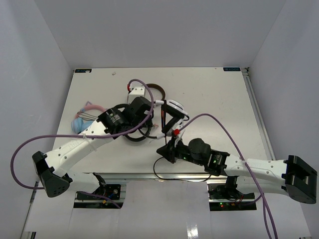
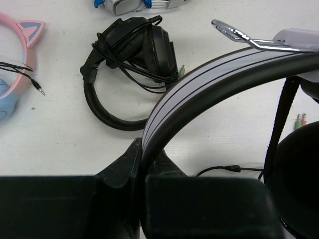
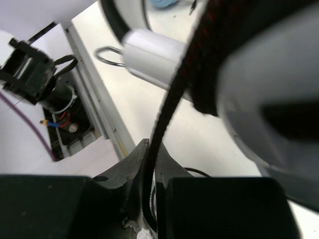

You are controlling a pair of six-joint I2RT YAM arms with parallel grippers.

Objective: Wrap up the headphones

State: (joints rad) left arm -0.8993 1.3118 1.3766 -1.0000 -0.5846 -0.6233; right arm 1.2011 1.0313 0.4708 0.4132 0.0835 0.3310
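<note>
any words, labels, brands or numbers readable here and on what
No text can be read.
On the left teal sticker at the table's far edge: too small to read.
On the right teal sticker: too small to read.
On the white headphones: no print visible.

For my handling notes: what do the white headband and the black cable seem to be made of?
The headband: probably smooth hard plastic, white with thin dark stripes; it shows a soft sheen. The cable: seems fabric-braided, matte black with red flecks; a woven texture is visible.
</note>
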